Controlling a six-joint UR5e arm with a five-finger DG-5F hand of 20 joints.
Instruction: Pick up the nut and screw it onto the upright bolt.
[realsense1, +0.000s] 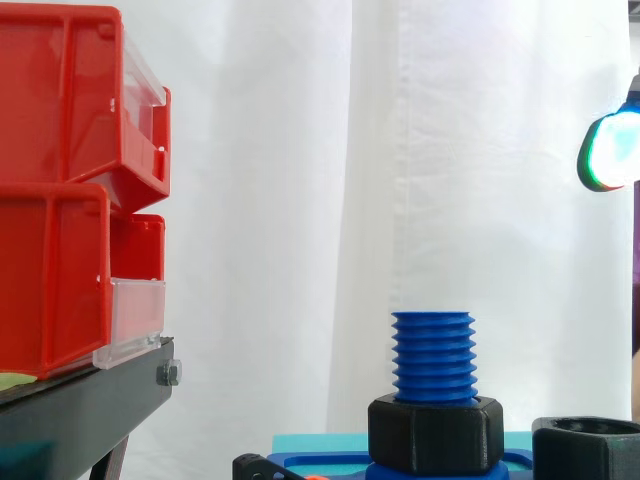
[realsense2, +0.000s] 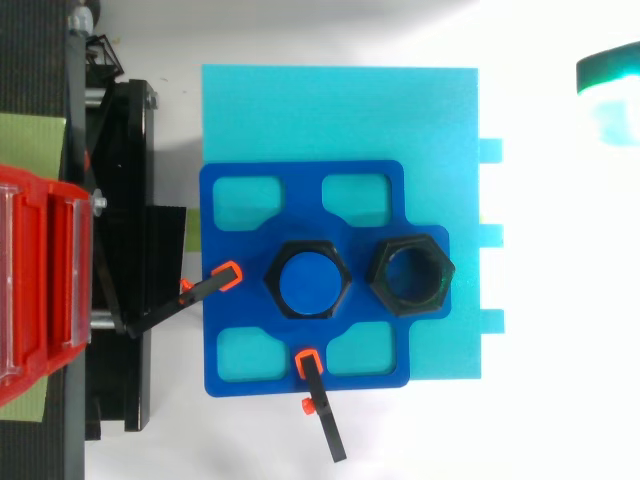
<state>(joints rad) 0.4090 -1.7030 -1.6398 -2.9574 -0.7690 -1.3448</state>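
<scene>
Though barely in shot, high at the right edge: hand (realsense1: 612, 150) well apart from the nut (realsense2: 410, 275). Lying loose on the blue plate (realsense2: 345, 228), just right of the upright bolt (realsense1: 432, 355). Open or closed? Open.

A white curtain (realsense1: 300, 200) hangs in folds, evenly lit, behind two stacked red bins (realsense1: 60, 130) on a black stand (realsense1: 80, 410) at the tabletop's (realsense2: 560, 400) left edge.
</scene>
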